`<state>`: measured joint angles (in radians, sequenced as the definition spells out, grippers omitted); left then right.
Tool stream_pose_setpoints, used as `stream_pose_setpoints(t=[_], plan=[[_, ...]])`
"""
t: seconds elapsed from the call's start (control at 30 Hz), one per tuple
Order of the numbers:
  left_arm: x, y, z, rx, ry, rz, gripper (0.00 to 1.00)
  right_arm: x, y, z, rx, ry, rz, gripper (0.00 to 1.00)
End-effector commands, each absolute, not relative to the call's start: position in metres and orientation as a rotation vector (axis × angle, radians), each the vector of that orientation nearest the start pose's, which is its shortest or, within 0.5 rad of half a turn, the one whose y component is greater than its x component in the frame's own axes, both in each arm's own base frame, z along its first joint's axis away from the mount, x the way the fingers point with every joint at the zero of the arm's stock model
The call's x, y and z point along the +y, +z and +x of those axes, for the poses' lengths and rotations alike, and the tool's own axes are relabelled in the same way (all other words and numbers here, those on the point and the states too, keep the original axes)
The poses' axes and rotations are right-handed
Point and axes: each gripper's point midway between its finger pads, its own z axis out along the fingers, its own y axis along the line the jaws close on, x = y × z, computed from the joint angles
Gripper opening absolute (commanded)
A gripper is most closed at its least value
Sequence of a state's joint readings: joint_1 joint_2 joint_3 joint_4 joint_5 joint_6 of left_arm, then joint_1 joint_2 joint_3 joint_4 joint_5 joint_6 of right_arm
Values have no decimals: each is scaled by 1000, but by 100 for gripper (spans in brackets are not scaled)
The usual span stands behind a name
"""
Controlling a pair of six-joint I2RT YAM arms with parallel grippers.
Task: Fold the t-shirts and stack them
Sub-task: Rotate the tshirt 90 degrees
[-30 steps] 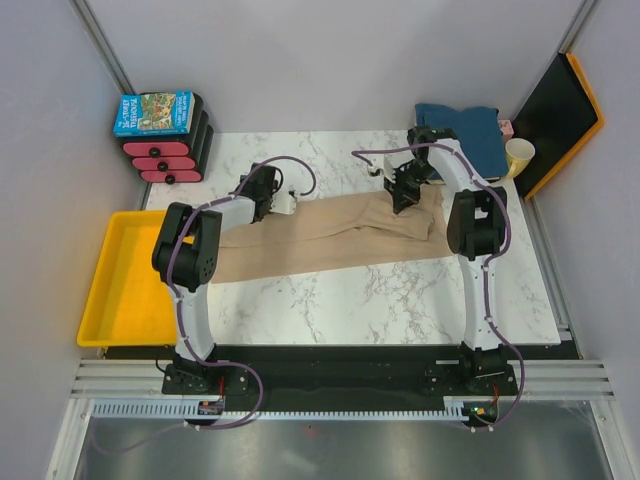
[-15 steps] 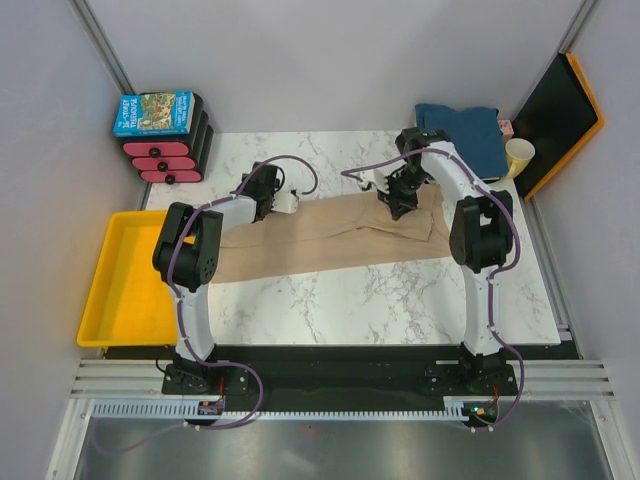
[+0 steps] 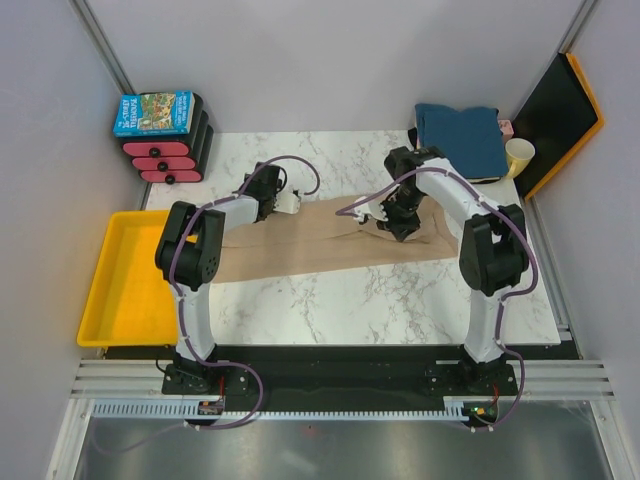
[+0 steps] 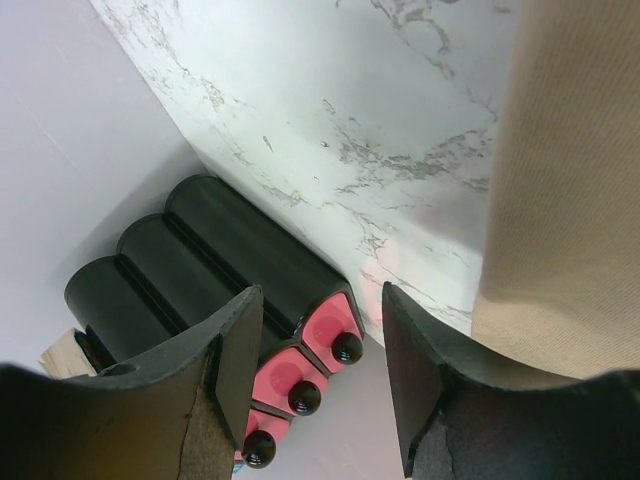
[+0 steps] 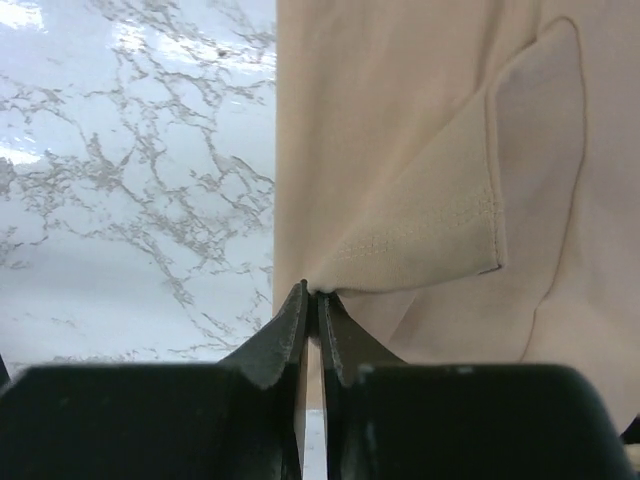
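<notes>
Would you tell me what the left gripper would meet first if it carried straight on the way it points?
Likely the marble table top framed between the left gripper's open jaws; depth is unclear.

We see a white marble surface (image 3: 380,300) with gray lines. Plain gray walls (image 3: 330,60) stand around it.

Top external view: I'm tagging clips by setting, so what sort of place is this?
Probably a robot test cell, not a home: a marble-patterned table boxed in by plain grey partition walls, a left arm and right arm bolted at its near edge, and a tan t-shirt spread between them.
</notes>
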<state>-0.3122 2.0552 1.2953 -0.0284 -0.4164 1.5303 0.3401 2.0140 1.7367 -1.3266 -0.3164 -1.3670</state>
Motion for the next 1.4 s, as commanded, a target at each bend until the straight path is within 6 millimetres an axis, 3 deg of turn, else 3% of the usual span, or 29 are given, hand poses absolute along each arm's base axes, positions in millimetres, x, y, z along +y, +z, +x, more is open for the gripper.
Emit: stream_pose_setpoints(t=[0.0, 0.03, 0.13, 0.23, 0.33, 0.43, 0.5, 0.57, 0.6, 0.67, 0.7, 0.9, 1.07, 1.2, 1.23, 1.37], plan=[[-63, 75, 530, -2262, -1356, -2426, 58, 134, 98, 290, 2008, 553, -2362, 19], [-62, 76, 530, -2267, -1358, -2423, 59, 137, 99, 284, 1997, 552, -2385, 28], [-63, 75, 530, -2267, -1356, -2429, 58, 140, 98, 266, 1979, 564, -2434, 37], [-63, 74, 530, -2271, -1352, -2429, 58, 141, 102, 256, 1943, 546, -2468, 41], [-65, 74, 530, -2281, -1348, -2432, 59, 143, 109, 266, 1958, 497, -2439, 39], [-67, 72, 529, -2291, -1338, -2433, 58, 140, 105, 300, 2041, 394, -2322, 25], [-68, 71, 527, -2292, -1330, -2439, 58, 139, 98, 336, 2106, 313, -2172, 18], [-68, 69, 526, -2289, -1325, -2439, 58, 125, 100, 372, 2165, 225, -2020, 6], [-67, 69, 525, -2289, -1327, -2438, 58, 122, 89, 389, 2189, 201, -1972, 2], [-68, 68, 525, -2283, -1322, -2446, 58, 108, 88, 414, 2249, 142, -1864, 0], [-67, 71, 525, -2285, -1335, -2442, 58, 105, 76, 423, 2272, 132, -1849, 0], [-65, 77, 525, -2291, -1360, -2423, 59, 92, 52, 449, 2311, 63, -1794, 0], [-62, 74, 507, -2287, -1284, -2440, 58, 90, 31, 463, 2315, 14, -1782, 0], [-62, 44, 468, -2176, -1056, -2560, 58, 95, 22, 485, 2309, -17, -1730, 0], [-58, 25, 450, -2071, -992, -2599, 58, 96, 21, 489, 2304, -20, -1721, 0], [-57, 4, 435, -1982, -917, -2656, 57, 102, 22, 505, 2274, -42, -1689, 0]])
